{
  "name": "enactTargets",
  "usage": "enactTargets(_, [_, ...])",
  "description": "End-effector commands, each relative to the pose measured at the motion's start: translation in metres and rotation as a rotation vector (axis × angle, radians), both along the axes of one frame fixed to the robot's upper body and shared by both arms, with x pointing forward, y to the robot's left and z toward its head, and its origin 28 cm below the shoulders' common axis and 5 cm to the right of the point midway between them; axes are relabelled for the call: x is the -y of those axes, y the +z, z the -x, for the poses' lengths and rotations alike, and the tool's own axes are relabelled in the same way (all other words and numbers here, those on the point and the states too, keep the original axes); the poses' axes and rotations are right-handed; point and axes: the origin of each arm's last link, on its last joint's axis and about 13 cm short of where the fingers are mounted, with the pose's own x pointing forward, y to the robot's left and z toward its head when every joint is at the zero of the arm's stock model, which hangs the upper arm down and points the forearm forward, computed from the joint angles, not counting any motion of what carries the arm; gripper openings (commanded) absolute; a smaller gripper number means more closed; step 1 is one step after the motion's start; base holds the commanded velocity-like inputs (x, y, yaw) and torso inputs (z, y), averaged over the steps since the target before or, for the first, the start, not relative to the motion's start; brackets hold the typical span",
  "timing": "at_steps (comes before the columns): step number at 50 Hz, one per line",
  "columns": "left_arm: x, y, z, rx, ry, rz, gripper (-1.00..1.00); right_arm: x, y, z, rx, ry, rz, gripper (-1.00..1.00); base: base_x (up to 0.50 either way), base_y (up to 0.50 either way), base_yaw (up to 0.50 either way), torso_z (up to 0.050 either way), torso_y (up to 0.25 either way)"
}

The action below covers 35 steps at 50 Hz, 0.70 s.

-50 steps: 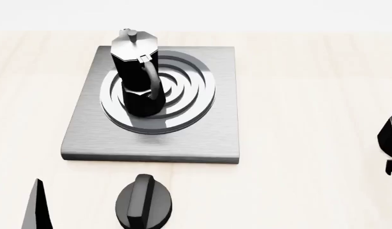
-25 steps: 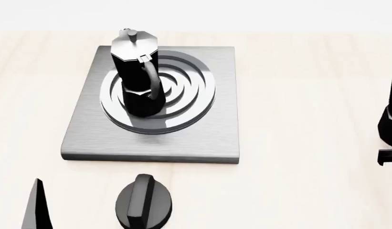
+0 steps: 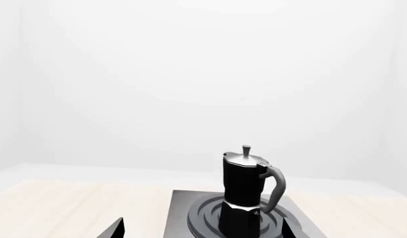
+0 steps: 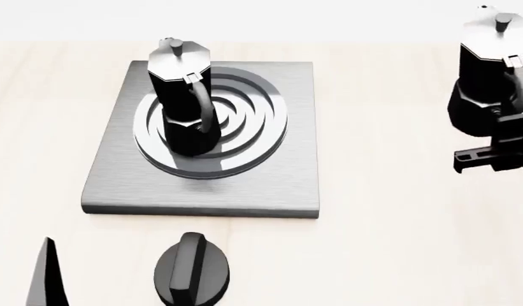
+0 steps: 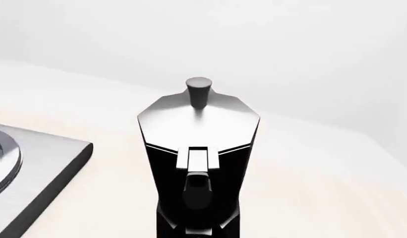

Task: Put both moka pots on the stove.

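Note:
One moka pot (image 4: 183, 102) stands upright on the ring burner of the grey stove (image 4: 270, 185), handle toward me; the left wrist view shows this moka pot (image 3: 246, 193) too. My left gripper (image 3: 203, 233) is open, low and in front of the stove, holding nothing; one of its fingers (image 4: 49, 277) shows at the bottom left. The second moka pot (image 4: 490, 70) is to the right of the stove, with my right gripper (image 4: 503, 127) shut on its handle side. It fills the right wrist view as a silver-lidded moka pot (image 5: 197, 129), hiding the fingers.
A short black round knob (image 4: 193, 271) sits on the light wooden table (image 4: 388, 255) just in front of the stove. The stove's corner (image 5: 38, 168) lies beside the held pot. A white wall backs the table.
The second pot, barely visible at the right edge a second ago, has come up and to the left into view with my right gripper. The left arm and the pot on the stove have not moved.

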Motion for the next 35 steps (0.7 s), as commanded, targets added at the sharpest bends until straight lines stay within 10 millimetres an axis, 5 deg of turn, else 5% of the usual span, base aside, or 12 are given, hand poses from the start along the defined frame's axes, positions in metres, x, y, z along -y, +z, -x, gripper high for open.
enactTargets(1, [-0.001,0.001,0.000,0.003,0.003,0.004,1.00,-0.024,0.029,-0.018,0.072,0.131,0.020,-1.00,0.00,0.00,0.00,0.000,0.000])
enactTargets(20, [-0.002,0.002,0.001,0.004,0.003,0.007,1.00,-0.059,0.048,-0.043,0.053,0.329,0.013,-1.00,0.00,0.00,0.00,0.000,0.001])
enactTargets(35, [-0.002,0.000,0.000,0.001,-0.002,0.007,1.00,-0.098,0.024,-0.073,0.017,0.439,-0.029,-1.00,0.00,0.00,0.00,0.000,0.000])
